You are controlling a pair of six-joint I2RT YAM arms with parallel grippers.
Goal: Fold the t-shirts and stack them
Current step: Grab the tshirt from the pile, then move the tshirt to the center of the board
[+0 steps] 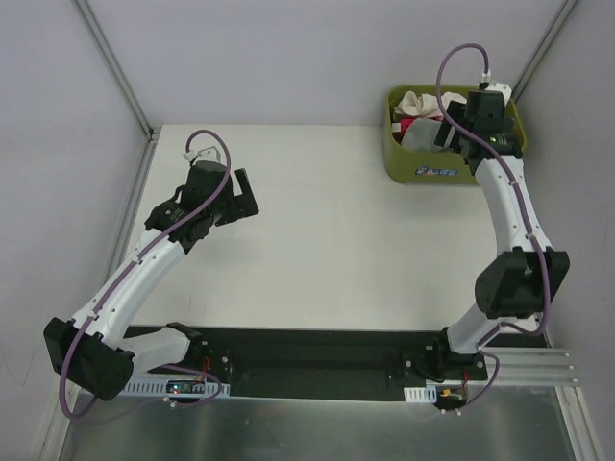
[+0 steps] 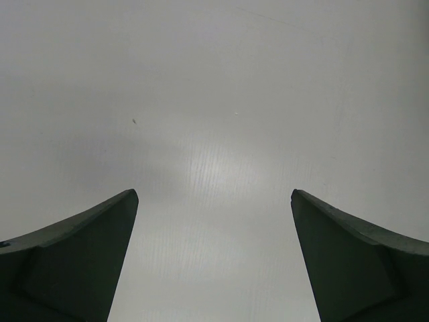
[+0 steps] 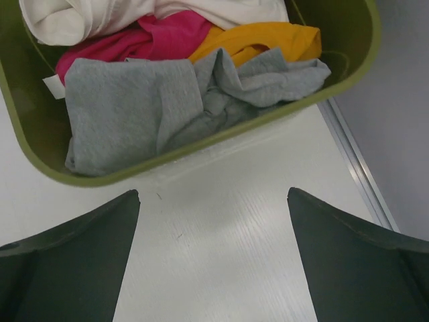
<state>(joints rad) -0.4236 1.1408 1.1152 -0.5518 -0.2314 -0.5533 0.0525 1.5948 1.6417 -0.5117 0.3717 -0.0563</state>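
The white table (image 1: 327, 240) fills most of the top view. The left arm (image 1: 144, 264) reaches over its left half, and its left gripper (image 2: 214, 194) hangs over bare tabletop with the jaws spread wide and nothing between them. The right arm (image 1: 514, 216) stretches to the far right corner, where the right gripper (image 3: 213, 193) is poised over the olive-green bin (image 1: 404, 171), jaws also wide apart and empty. All the t-shirts lie crumpled inside that bin: the grey t-shirt (image 3: 134, 107) is nearest the front wall, the cream-white t-shirt (image 3: 100, 17) is bunched at the back, the magenta-pink t-shirt (image 3: 154, 37) lies between them, and the orange t-shirt (image 3: 261, 37) lies to the pink one's right.
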